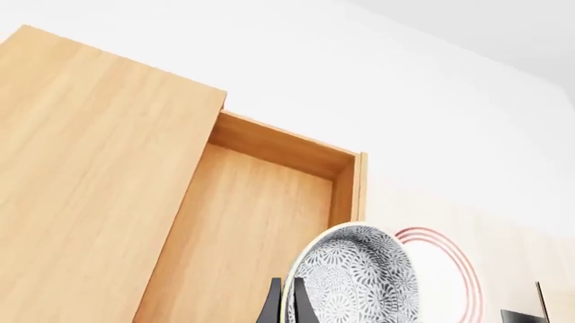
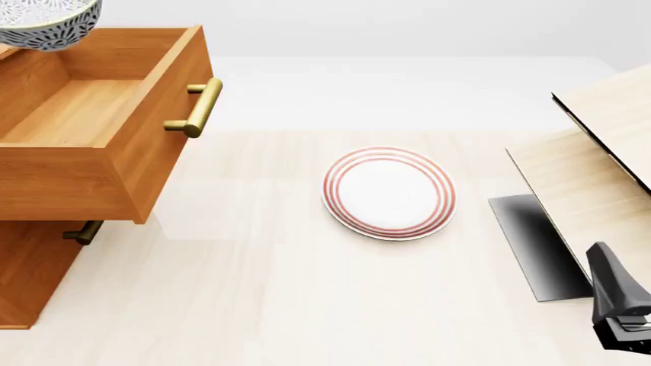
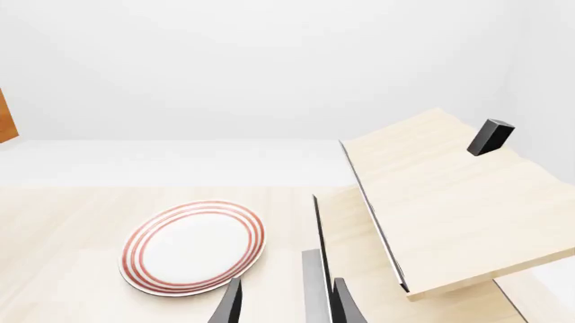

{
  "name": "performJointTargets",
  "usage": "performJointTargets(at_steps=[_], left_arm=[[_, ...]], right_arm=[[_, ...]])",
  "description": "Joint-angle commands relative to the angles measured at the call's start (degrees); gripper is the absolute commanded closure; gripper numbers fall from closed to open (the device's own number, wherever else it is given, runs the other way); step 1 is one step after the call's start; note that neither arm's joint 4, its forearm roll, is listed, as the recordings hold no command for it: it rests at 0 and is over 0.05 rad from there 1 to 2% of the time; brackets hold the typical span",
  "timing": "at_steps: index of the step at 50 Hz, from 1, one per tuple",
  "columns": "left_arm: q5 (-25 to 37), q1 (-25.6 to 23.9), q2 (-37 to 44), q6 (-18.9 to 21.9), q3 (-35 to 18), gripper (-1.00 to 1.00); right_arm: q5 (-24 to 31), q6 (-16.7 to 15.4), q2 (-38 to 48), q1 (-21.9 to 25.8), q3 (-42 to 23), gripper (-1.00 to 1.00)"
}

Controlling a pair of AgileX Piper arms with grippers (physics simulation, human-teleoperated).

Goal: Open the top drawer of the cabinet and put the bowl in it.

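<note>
Fingers of my right gripper (image 3: 283, 303) stand parted on nothing, near the tabletop's (image 2: 254, 305) right edge. Mid-table lies the flat white red-ringed plate (image 2: 388, 191). My left gripper (image 1: 285, 306) pinches the speckled grey-blue round bowl (image 2: 46, 21) by its rim, above the pulled-out top drawer (image 2: 97, 114) of the orange-brown wooden cabinet (image 2: 30, 267) at the left edge.

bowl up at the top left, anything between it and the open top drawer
Nothing visible. The bowl hangs above the back of the open top drawer, whose inside is bare wood. The plate sits off on the table.
</note>
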Motion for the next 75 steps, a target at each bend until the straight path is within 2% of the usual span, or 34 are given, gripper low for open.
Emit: performJointTargets(at_steps=[1,23,32,34,44,70,72,75], left_arm=[[-2.0,1.1,-0.5,-1.0,2.6,1.00],[-6.7,2.3,1.1,-3.3,6.6,1.00],[-8.0,2.9,-0.4,-5.7,9.1,1.00],[-8.0,3.6,-0.2,-4.9,9.4,1.00],[-9.9,4.0,-0.8,-6.3,12.2,1.00],[-14.1,5.8,2.8,-7.7,13.5,1.00],[-13.3,8.9,4.4,-5.2,12.7,1.00],[-14.4,7.3,4.3,-6.6,13.4,1.00]], right_arm=[[-0.1,0.0,0.0,0.0,0.2,-1.00],[-0.2,0.0,0.0,0.0,0.3,-1.00],[-0.3,0.0,0.0,0.0,0.3,-1.00],[-0.3,0.0,0.0,0.0,0.3,-1.00],[-0.3,0.0,0.0,0.0,0.3,-1.00],[-0.3,0.0,0.0,0.0,0.3,-1.00],[-0.3,0.0,0.0,0.0,0.3,-1.00],[-0.3,0.0,0.0,0.0,0.3,-1.00]])
